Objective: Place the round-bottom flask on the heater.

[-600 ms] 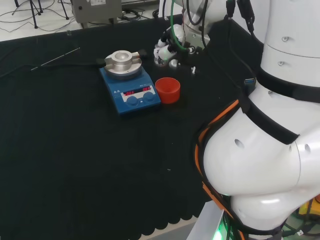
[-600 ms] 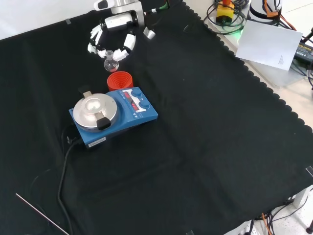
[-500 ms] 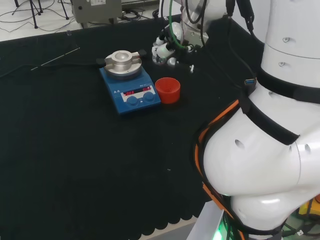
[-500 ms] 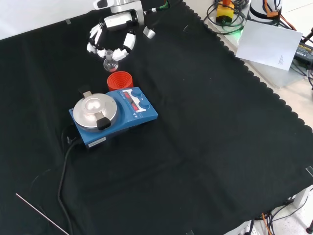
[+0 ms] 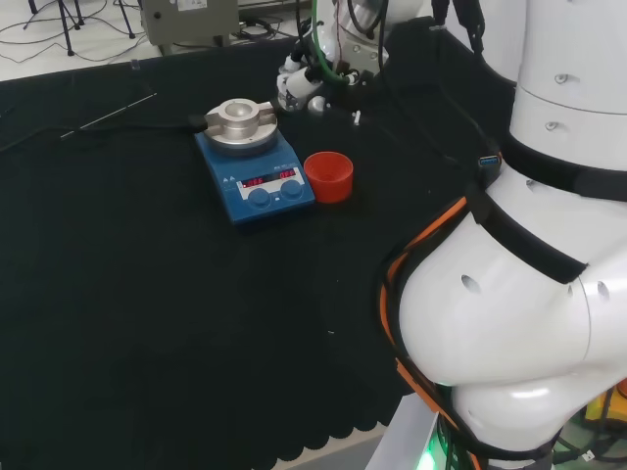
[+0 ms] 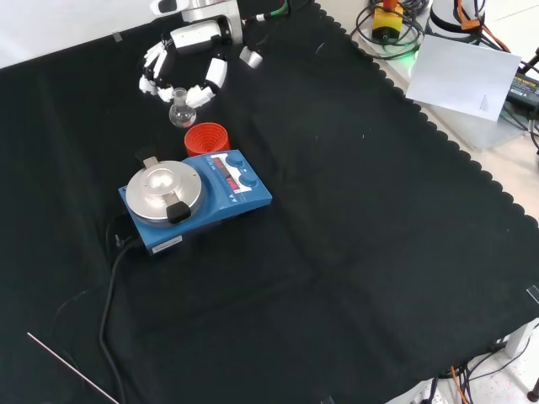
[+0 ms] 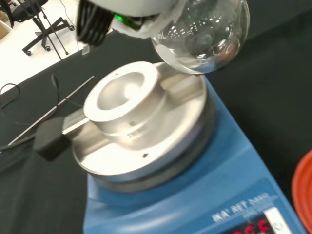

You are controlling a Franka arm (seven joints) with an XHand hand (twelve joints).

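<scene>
While the black and white hand (image 6: 181,63) is gripping the clear glass round-bottom flask (image 6: 178,111) in the air, the blue heater with its silver metal well (image 6: 162,187) is waiting empty nearby; placing remains.

Your arm (image 5: 509,323): big glossy white rounded links w/ black bands at the joints, small round screw recesses in the shells. Orange cable (image 5: 416,245) hugs the lower link; green cable (image 5: 312,39) runs up by the wrist. Green status light (image 5: 429,455) at the base. Hand (image 6: 181,63) is black & white: white segmented fingers (image 6: 152,69), dark joints betw. segments.
</scene>
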